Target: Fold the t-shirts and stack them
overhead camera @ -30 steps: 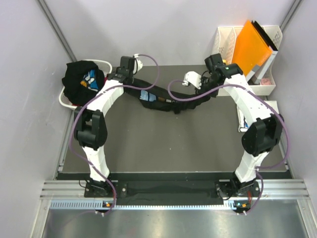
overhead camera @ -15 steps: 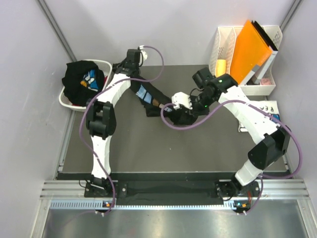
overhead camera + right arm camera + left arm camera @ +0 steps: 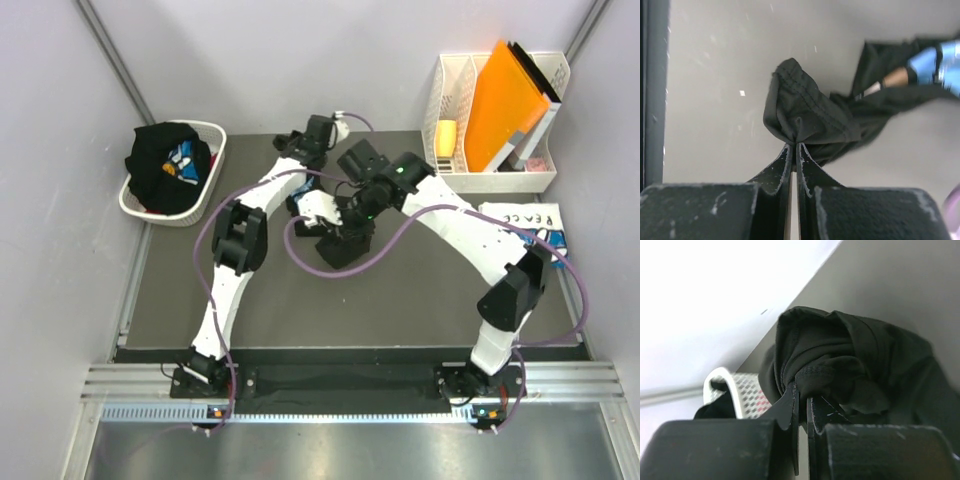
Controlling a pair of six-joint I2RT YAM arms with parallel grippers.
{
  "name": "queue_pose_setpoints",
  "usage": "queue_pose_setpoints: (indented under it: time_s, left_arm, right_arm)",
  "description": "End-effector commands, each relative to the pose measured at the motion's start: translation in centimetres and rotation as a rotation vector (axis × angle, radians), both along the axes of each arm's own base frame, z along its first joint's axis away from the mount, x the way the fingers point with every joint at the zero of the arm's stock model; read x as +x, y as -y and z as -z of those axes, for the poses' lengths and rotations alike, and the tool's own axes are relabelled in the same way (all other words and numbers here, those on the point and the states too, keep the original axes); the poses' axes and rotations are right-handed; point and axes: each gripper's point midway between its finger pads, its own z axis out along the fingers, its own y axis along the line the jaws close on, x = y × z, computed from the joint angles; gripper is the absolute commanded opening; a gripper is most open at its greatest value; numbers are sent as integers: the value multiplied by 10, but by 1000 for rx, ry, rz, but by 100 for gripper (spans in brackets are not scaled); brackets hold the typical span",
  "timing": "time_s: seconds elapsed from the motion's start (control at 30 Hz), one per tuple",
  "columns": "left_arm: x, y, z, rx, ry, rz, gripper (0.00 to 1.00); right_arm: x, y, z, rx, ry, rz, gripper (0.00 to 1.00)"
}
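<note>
Black tee, seemingly bunched, where left arm and right arm meet, white tee at right

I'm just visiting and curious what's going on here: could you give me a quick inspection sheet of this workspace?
Surface: dark grey table.
Job's things: black t-shirt bunched mid-table; second black t-shirt in the white basket; folded white t-shirt at right edge.
Clutter: white basket far left; file rack with orange folder far right.
Jaws: left jaws and right jaws both shut on the black t-shirt.
Cables: purple cables loop off both arms.
Surroundings: pale walls; metal rails along the table's edges.
</note>
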Motion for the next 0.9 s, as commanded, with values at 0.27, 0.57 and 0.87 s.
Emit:
queue_pose_setpoints:
  time_s: [0.27,0.57,0.87]
  left_arm:
    - [-5,56,-23,-95,86,56,54]
    - [-28,19,-41,-108,88,-60,81]
    - [-56,-17,-81,-137,82,-124,83]
  right_arm:
    - [-18,-54,-26,112,51,-70,94]
    - [29,-48,-98,350,240,218,100]
    - [127,14,-182,514,558,643,100]
